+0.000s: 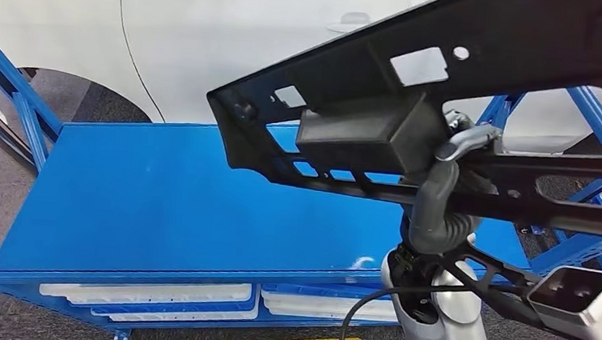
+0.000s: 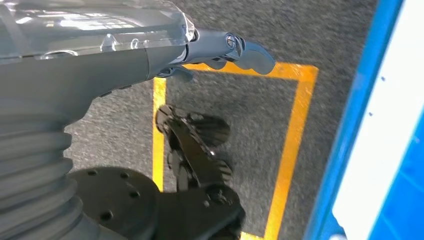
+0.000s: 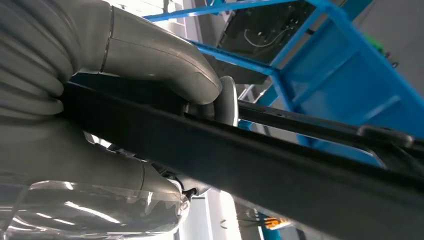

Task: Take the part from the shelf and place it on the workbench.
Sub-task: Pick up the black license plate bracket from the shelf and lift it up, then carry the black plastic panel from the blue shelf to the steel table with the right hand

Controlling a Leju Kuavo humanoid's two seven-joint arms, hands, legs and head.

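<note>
So the right hand (image 1: 454, 162) is up in front of the head camera with its fingers wrapped around the part (image 1: 450, 92), a long black plastic panel full of cut-outs with a boxy block on the near side. The part is tilted, its left end lower, and it hangs in the air above the blue bench (image 1: 173, 201), not touching it. From the wrist cam you can see the thumb (image 3: 165, 55) hooked over one edge of the part (image 3: 280, 170) and the rest of the hand (image 3: 100, 125) under it, so it's clamped on both sides. The left hand (image 2: 220, 52) is hanging down over grey carpet with a yellow taped square (image 2: 295, 130) on it; it holds nothing and the fingers stick out fairly straight, only slightly curled. Behind the bench there's a white car (image 1: 235, 43), and under the bench top sit white trays (image 1: 150, 294). Blue frame (image 1: 20, 91) rails run up on the left side of the bench.
</note>
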